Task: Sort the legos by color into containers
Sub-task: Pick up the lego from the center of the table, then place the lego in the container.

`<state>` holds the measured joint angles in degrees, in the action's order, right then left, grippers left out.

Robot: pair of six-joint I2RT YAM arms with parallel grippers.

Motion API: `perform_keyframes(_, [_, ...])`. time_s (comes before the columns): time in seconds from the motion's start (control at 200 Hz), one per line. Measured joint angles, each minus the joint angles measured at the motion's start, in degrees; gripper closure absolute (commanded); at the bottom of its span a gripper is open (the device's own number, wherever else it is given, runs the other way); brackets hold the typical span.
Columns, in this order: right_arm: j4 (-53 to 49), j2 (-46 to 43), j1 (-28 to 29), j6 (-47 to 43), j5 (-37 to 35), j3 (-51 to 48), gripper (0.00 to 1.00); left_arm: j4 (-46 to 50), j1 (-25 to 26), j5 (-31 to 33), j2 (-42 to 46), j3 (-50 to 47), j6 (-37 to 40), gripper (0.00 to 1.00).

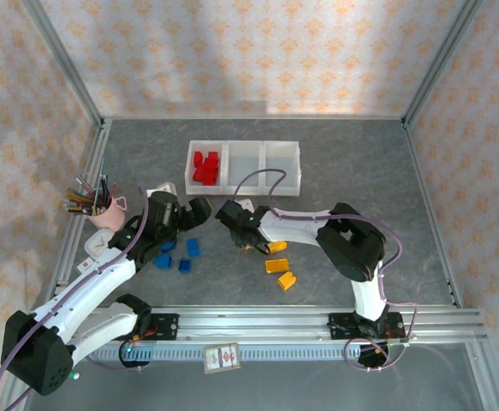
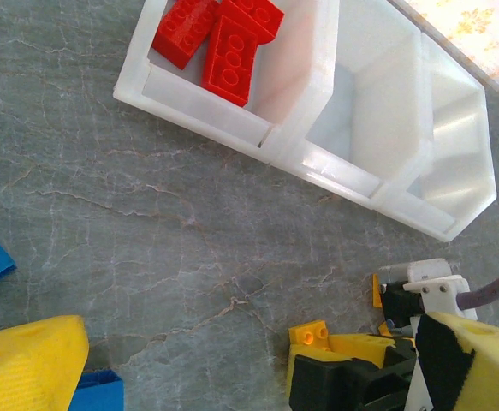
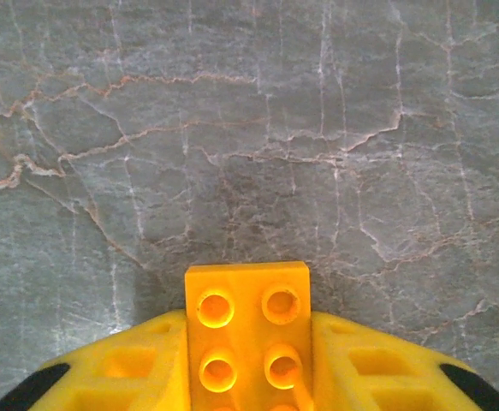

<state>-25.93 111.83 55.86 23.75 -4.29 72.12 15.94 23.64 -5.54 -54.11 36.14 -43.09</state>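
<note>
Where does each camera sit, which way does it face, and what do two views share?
Top external: above and behind the bases, looking down on the table; both arms, left gripper, right gripper.
Left wrist: looks past its own finger at the containers.
Right wrist: faces the table; its fingers clamp an orange-yellow lego.
Shared: top and left wrist both show red legos in the containers.

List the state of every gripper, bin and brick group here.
Left gripper: jaws open, empty.
Right gripper: jaws shut on yellow brick.
Left bin: holds red bricks.
Middle bin: empty.
Right bin: empty.
Blue bricks: loose, unsorted.
Other yellow bricks: loose, unsorted.
</note>
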Motion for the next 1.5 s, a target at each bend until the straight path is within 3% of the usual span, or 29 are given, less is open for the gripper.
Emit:
perform_keyframes(0.31, [0.24,-0.44,-3.67,-2.08,1.29,2.05,0.73,0.37,-0.44,0.5,0.02,0.83,0.22,0.01])
perform_keyframes(0.576, [1.51,0.04,-9.79,-5.46,0.63,15.41,0.73,-0.37,-1.6,1.6,-2.64,5.75,1.2,0.01])
perform_keyframes(0.921, [2.73,13.86,-14.73,-8.94,-0.68,34.36,0.72,-3.37,-3.45,1.97,-8.33,7.98,1.38,0.0])
perform_keyframes(1.166, [0.68,22.64,-16.81,-10.6,-0.85,43.58,0.51,-4.72,-3.82,2.12,-10.19,9.9,1.57,0.01])
perform_keyframes(1.376, [0.33,21.94,-16.96,-11.15,0.11,43.41,0.45,-4.9,-3.91,2.16,-10.16,10.01,1.57,0.01])
perform_keyframes(1.502, [0.98,17.44,-16.92,-11.21,2.08,38.49,0.43,-4.9,-3.91,2.14,-10.12,10.01,1.57,0.01])
